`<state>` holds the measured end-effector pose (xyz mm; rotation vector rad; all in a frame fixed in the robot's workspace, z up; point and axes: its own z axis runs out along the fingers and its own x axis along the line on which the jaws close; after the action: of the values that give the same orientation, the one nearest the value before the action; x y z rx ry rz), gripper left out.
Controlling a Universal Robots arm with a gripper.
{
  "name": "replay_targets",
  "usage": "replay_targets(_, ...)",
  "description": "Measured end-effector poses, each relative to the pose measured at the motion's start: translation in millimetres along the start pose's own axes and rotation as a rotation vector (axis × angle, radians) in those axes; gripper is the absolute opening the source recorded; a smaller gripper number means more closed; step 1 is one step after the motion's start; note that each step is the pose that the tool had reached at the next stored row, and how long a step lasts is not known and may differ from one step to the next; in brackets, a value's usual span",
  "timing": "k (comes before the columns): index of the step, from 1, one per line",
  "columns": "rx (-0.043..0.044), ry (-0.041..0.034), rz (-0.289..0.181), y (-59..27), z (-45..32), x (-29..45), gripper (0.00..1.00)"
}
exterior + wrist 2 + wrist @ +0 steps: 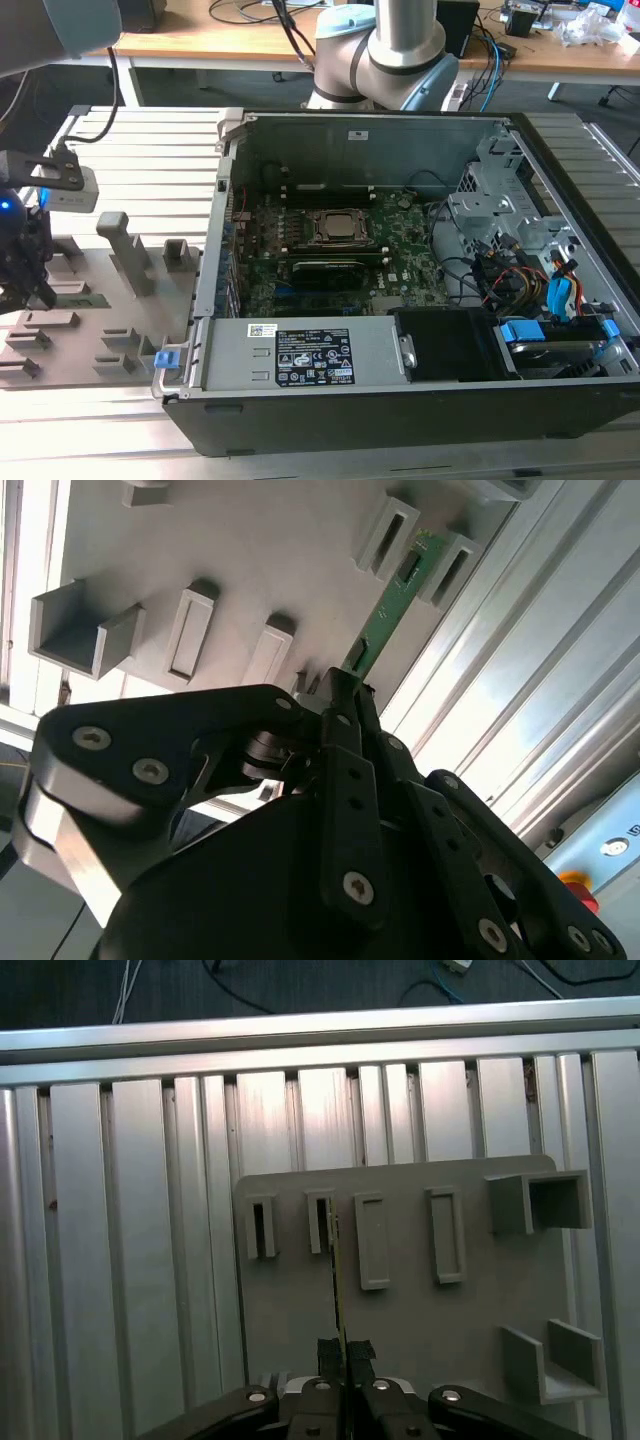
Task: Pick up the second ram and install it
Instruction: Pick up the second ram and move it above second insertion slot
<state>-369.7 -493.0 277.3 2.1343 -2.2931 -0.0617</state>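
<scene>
Right between the jaws, the second ram was pinched by its near end. The gripper looked closed down flat on the thin green stick, pads on both faces, with no gap beyond the board's own thickness. The rest of the stick ran straight out ahead of the jaws, its far end up by the little slotted blocks on the grey holder plate. I honestly couldn't tell whether it had cleared its slot or was sitting in it.

So I'd call this the pick-up step: grip made, nothing installed. The open PC case with its motherboard sat well away from the jaws, off to one side.

My guess is the next move called for a straight pull in line with the stick, no twisting. A board that thin would likely bind or flex against those blocks. A square grip would also matter for lining it up with a memory slot.
</scene>
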Motion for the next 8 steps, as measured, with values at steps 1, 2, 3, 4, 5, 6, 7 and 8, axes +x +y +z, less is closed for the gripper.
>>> replay_targets(1, 0.0, 0.0, 0.0, 0.0, -1.6, -0.2, 0.14)
replay_targets(2, 0.0, 0.0, 0.0, 0.1, -3.1, -0.3, 0.14)
replay_targets(3, 0.0, 0.0, 0.0, 0.3, -7.8, -0.7, 0.14)
replay_targets(4, -0.0001, 0.0001, 0.0, 0.4, -11.3, -0.8, 0.14)
replay_targets(5, 0.0, 0.0, 0.0, 0.5, -14.0, -0.9, 0.14)
replay_targets(6, 0.0, 0.0001, 0.0, 0.6, -15.8, -1.0, 0.14)
replay_targets(7, 0.0, 0.0001, 0.0, 0.6, -17.6, -1.1, 0.14)
replay_targets(8, 0.0, 0.0, 0.0, 0.7, -19.3, -1.1, 0.14)
